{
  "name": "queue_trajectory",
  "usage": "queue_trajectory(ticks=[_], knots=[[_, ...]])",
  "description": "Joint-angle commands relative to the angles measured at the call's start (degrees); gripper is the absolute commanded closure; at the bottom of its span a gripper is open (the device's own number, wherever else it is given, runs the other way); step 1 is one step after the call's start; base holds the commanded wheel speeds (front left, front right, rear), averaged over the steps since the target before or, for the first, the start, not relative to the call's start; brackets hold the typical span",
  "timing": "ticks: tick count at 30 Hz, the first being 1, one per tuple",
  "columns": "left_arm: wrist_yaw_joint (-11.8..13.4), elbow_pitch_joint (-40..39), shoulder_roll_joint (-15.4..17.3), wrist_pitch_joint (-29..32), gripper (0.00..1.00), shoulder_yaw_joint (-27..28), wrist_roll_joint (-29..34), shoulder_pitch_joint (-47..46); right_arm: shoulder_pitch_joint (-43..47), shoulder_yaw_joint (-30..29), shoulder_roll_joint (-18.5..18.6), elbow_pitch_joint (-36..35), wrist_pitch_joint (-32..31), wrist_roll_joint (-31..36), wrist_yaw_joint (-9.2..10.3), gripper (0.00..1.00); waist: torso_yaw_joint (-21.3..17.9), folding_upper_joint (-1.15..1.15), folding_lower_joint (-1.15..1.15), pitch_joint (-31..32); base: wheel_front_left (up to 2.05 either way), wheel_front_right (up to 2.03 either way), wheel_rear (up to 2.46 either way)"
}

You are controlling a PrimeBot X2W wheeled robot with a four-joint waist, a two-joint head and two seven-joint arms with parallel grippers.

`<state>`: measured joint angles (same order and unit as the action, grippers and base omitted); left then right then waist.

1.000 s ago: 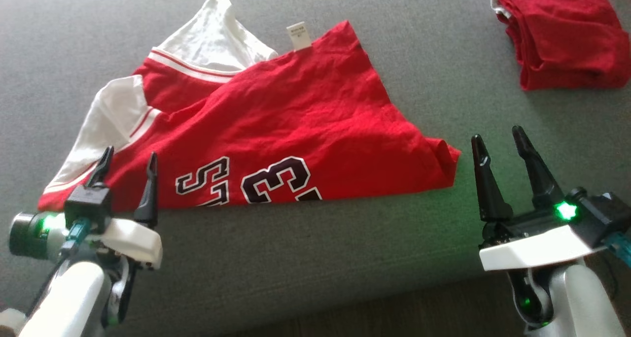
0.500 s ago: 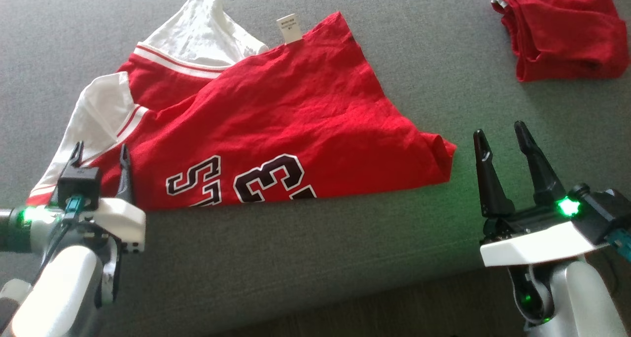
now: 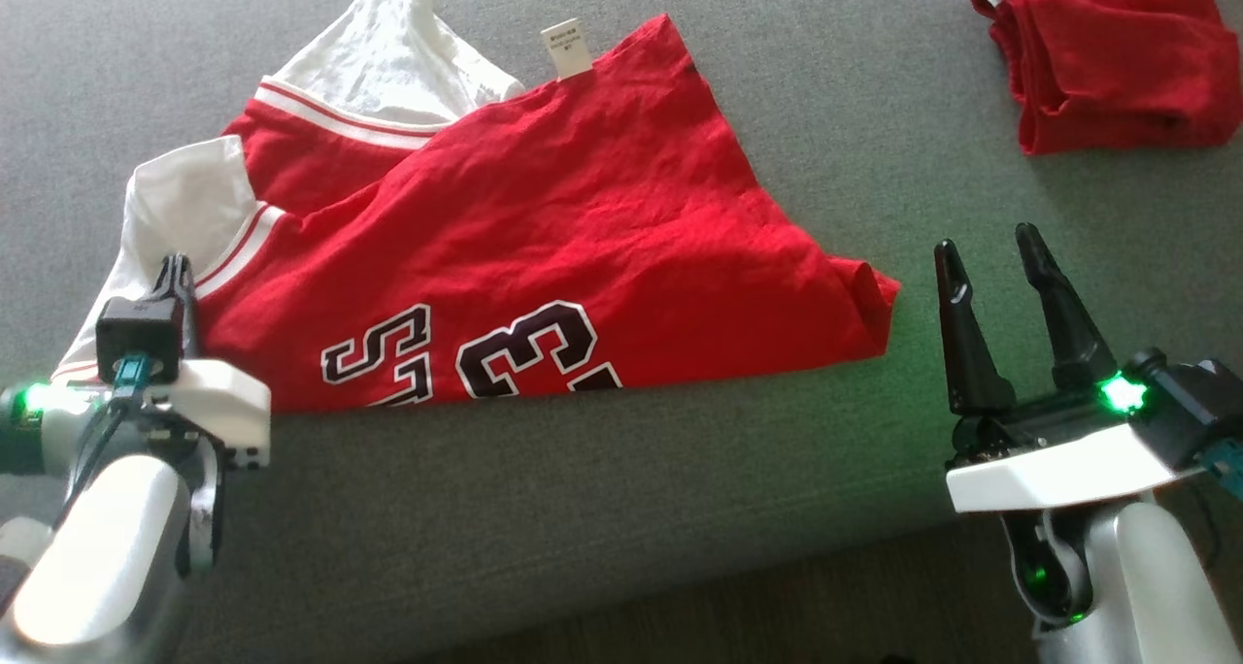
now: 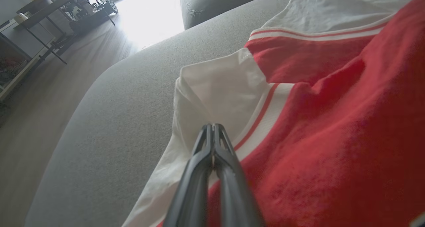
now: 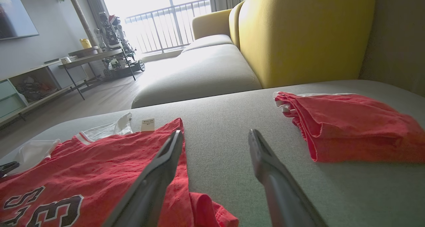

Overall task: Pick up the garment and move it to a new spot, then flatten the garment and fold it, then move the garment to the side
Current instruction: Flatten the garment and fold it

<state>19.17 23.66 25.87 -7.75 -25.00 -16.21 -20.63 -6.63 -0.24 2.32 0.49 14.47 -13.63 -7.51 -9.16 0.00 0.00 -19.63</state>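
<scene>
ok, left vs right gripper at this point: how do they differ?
Left gripper is shut, pinching the white sleeve of the jersey; right gripper is open and holds nothing. Left sits at the jersey's left edge; right hovers over bare sofa, just off the jersey's right corner. Both are low over the sofa and point away from the robot.

garment [image 3: 544, 237]: red jersey, white sleeves, black-white numerals | state: rumpled, partly folded over | lies: flat on grey cushion [image 3: 583, 509]
</scene>
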Motion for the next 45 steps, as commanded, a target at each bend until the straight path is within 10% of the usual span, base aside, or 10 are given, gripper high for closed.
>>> queue_trajectory(ticks=[1, 13, 33, 45], knots=[[0.22, -1.16, 2.01, -0.88, 1.0, 2.67, 0.19, -2.65, -1.13, 1.02, 0.55, -1.86, 0.52, -0.29, 0.02, 0.0, 0.04, 0.0, 0.0, 0.0, 0.0, 0.0, 0.0], [1.85, -5.5, 3.41, -5.68, 1.0, 5.2, -0.23, -2.47, -5.73, 4.5, 0.55, 3.0, 0.52, 1.11, 0.02, 0.0, 3.04, 0.0, 0.0, 1.52, 0.0, 0.0, 0.0], [-2.35, -7.02, -2.21, -7.23, 1.0, 5.11, -0.21, -7.57, -45.97, 6.06, 0.55, 51.78, -13.32, 4.6, 0.02, 0.0, 12.66, 0.0, 0.0, 0.16, 0.0, 0.0, 0.0], [-4.64, -6.56, -3.7, -7.24, 1.0, 5.98, 1.92, -9.32, -57.49, 5.94, 0.55, 66.14, -16.39, 7.92, 0.02, 0.0, 14.37, 0.0, 0.0, -0.97, 0.0, 0.0, 0.0]])
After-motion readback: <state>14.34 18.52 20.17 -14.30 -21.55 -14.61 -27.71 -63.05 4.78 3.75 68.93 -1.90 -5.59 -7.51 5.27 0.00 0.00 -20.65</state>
